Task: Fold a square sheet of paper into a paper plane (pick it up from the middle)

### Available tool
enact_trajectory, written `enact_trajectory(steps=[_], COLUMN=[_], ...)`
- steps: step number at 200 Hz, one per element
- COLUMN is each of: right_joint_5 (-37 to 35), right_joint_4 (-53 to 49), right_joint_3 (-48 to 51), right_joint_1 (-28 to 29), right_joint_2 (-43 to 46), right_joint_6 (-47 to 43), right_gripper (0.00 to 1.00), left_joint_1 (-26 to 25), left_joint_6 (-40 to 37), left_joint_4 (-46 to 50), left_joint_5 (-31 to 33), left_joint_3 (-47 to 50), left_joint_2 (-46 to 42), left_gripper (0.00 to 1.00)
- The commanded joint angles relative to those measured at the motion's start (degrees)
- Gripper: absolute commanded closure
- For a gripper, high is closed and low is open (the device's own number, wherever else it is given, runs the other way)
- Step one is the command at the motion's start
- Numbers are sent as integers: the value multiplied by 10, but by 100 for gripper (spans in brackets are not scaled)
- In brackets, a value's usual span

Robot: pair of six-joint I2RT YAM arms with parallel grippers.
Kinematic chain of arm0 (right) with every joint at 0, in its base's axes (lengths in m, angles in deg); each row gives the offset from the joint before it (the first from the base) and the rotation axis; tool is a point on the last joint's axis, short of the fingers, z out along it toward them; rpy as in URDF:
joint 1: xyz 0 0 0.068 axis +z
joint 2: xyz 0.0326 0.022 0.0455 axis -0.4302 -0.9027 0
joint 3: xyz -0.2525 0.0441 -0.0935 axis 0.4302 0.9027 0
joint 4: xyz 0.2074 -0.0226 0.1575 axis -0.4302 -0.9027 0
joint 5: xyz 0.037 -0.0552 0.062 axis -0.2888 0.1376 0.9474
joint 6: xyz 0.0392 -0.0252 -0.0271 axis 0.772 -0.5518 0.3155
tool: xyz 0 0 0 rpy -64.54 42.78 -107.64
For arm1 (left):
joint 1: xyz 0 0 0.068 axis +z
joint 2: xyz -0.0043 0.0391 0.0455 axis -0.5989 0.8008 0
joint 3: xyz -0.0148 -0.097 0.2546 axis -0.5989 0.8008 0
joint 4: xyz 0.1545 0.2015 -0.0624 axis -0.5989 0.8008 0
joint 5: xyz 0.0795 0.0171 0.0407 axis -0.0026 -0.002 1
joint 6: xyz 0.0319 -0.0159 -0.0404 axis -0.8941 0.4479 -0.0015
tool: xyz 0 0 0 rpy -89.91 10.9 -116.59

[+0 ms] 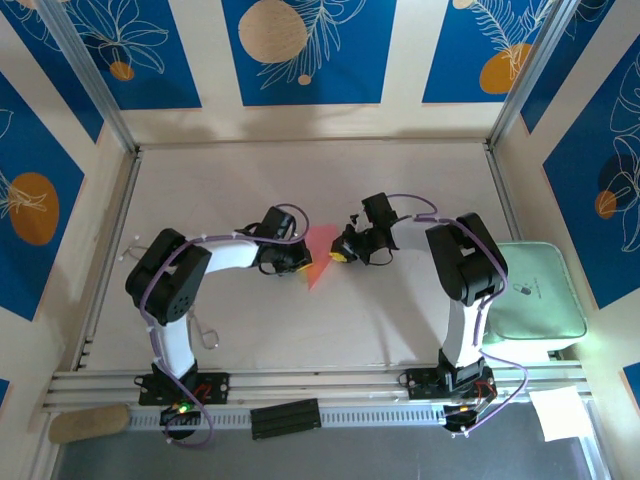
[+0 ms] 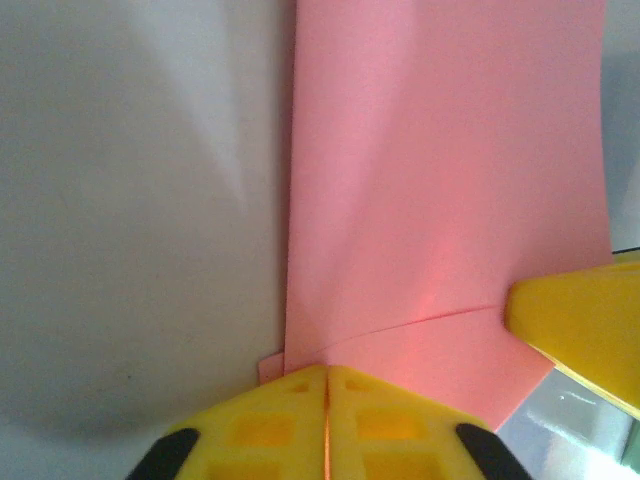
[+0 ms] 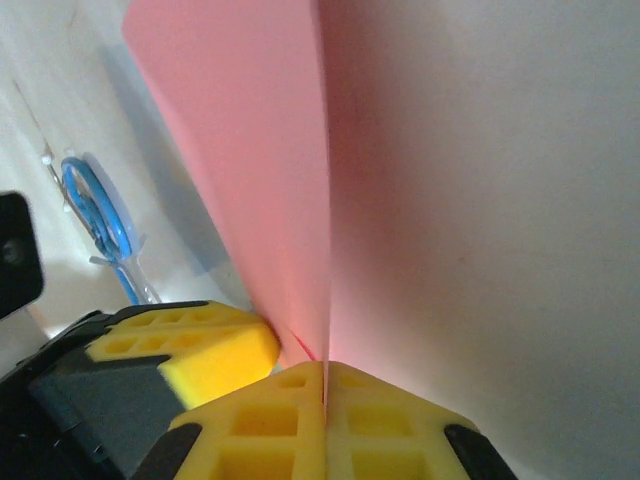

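The pink sheet of paper [image 1: 320, 256], folded into a pointed wedge with its tip toward the near edge, is held up between both grippers at the table's middle. My left gripper [image 1: 299, 259] is shut on its left edge. In the left wrist view the jaws [image 2: 327, 375] pinch the creased paper [image 2: 440, 180], and a yellow finger of the right gripper [image 2: 580, 335] touches it from the right. My right gripper [image 1: 342, 252] is shut on the opposite edge. Its jaws [image 3: 325, 368] clamp the upright fold of the paper [image 3: 250, 150], with a left gripper finger [image 3: 210, 352] close beside.
A pale green pad [image 1: 535, 290] lies at the right edge beside the right arm. A white paper sheet [image 1: 561, 412] sits at the near right corner. A black strip [image 1: 285, 418] and a tan block [image 1: 90, 423] rest on the front rail. A blue loop [image 3: 100, 215] lies on the table.
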Motion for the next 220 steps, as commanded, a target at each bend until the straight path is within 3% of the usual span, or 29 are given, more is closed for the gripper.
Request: enact_trajectory(steps=[1, 53, 74, 105, 140, 220], right_joint_5=[-52, -199, -226, -249, -242, -211], right_joint_4=[12, -7, -20, -42, -75, -105], right_joint_3=[34, 90, 107, 119, 110, 84], right_joint_1=[9, 47, 50, 50, 47, 39], right_joint_2=[51, 135, 153, 184, 197, 186], right_joint_6=[33, 133, 176, 211, 237, 260], right_gripper=[95, 96, 97, 97, 98, 97], left_joint_1=[-10, -80, -106, -115, -122, -131], left_joint_6=[-66, -226, -300, -387, -506, -646], left_joint_4=[33, -19, -56, -134, -180, -176], left_joint_5=[43, 128, 154, 156, 94, 92], left_joint_3=[-12, 31, 53, 99, 118, 105], left_joint_2=[-57, -120, -135, -144, -121, -74], left_gripper=[85, 65, 52, 41, 39, 42])
